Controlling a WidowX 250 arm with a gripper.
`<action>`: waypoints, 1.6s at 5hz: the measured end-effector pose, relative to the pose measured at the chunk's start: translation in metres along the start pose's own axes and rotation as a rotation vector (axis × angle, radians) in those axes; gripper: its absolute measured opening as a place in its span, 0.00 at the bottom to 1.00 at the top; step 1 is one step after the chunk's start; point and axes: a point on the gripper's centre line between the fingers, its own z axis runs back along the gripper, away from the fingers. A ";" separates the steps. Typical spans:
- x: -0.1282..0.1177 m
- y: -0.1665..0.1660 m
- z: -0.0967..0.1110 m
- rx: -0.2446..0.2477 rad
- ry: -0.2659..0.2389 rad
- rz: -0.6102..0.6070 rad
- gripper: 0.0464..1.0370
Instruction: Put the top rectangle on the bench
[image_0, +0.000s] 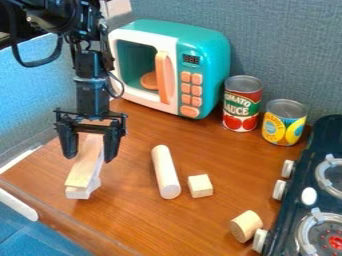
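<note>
- Camera view: top rectangle (85, 164) stacked on lower block (84, 192), framed by open gripper (89, 156), fingers spread, no grip made.
- Alignment judged nearly done; grasp, lift and placing on bench (133, 215) left to be done.
</note>
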 end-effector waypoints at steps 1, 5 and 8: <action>0.001 0.000 -0.010 -0.001 0.034 0.003 0.96; -0.001 0.001 -0.019 -0.021 0.043 0.011 0.65; -0.018 -0.004 0.040 -0.127 -0.140 0.013 0.54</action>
